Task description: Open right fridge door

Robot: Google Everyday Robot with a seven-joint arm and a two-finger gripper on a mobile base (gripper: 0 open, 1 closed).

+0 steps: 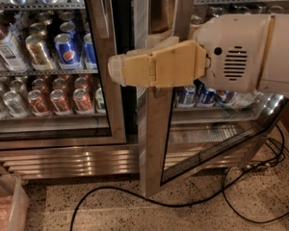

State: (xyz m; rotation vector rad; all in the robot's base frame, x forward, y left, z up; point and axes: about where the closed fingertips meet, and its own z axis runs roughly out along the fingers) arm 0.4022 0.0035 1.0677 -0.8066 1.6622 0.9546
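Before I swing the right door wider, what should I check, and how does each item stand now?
1. Right door off its seal: ok, its bottom stands out from the fridge.
2. Gripper at the door's edge: ok, in front of the steel frame.
3. Firm hold on the frame: not ok, the gripper is open.
4. Floor under the swing: not ok, a cable lies there.
5. Left door shut: ok.
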